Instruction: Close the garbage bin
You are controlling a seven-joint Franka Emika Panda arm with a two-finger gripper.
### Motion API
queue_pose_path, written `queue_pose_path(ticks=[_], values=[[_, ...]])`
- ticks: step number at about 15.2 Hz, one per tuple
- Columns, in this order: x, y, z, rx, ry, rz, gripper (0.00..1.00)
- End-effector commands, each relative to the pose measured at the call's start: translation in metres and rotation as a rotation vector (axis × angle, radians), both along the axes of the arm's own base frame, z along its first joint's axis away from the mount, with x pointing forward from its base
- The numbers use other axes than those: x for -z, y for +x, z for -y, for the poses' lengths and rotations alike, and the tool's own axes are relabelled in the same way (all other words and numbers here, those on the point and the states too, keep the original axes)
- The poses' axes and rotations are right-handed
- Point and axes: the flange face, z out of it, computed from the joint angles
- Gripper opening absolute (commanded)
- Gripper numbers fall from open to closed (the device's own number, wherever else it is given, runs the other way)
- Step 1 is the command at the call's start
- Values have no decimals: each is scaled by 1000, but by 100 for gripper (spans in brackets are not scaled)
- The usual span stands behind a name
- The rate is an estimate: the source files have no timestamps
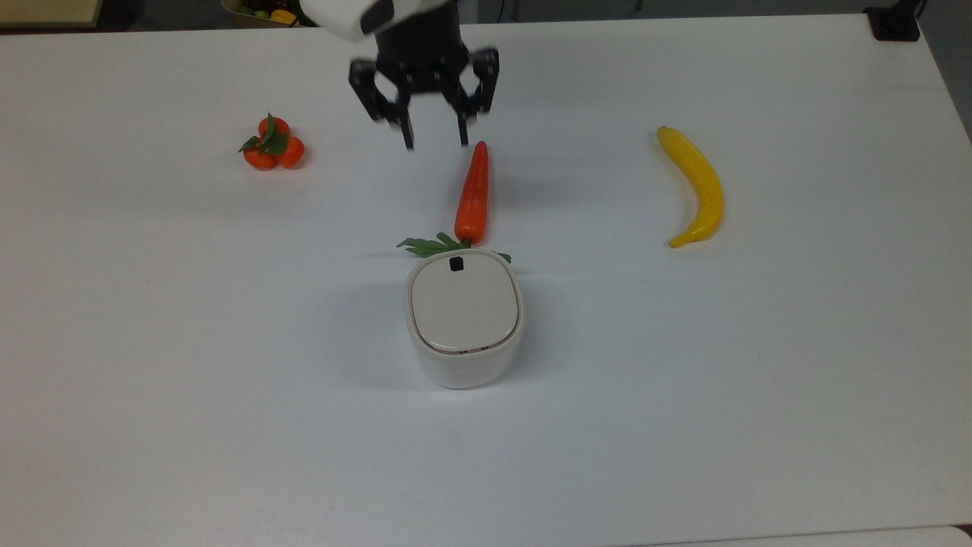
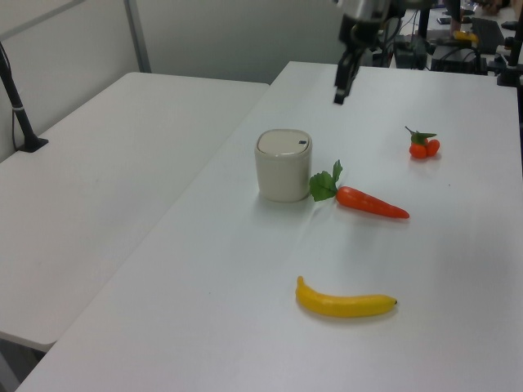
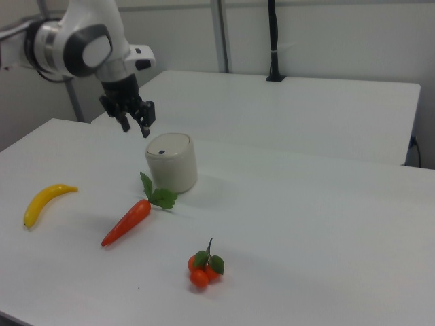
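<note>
Top view: bin [image 1: 464,334] at centre, lid [image 1: 465,308] flat, seemingly closed; gripper [image 1: 433,140] at upper centre, fingers spread, empty; next: likely none beyond retreat.

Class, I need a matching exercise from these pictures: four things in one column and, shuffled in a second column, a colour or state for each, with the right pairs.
Column 1:
1. garbage bin
2. pincer
3. banana
4. carrot

Column 2:
A. yellow
B. lid down
C. orange with green leaves
D. open, holding nothing

Pairs: 1-B, 2-D, 3-A, 4-C
</note>
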Motion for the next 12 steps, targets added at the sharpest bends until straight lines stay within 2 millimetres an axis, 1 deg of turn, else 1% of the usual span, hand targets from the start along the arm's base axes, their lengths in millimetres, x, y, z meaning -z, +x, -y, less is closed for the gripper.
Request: queue_pose_path(ticks=[1,2,4,6,7,9,12], values=[[-31,-33,4,63,12,-87,100],[-34,-38,3,61,11,-102,100],[-53,-53,-4,96,24,-109,100],[-66,-66,-20,159,37,-115,100],[-71,-72,-23,170,37,-118,100],[-74,-82,-30,140,27,-150,100],[-74,-80,-25,76,18,-136,100]])
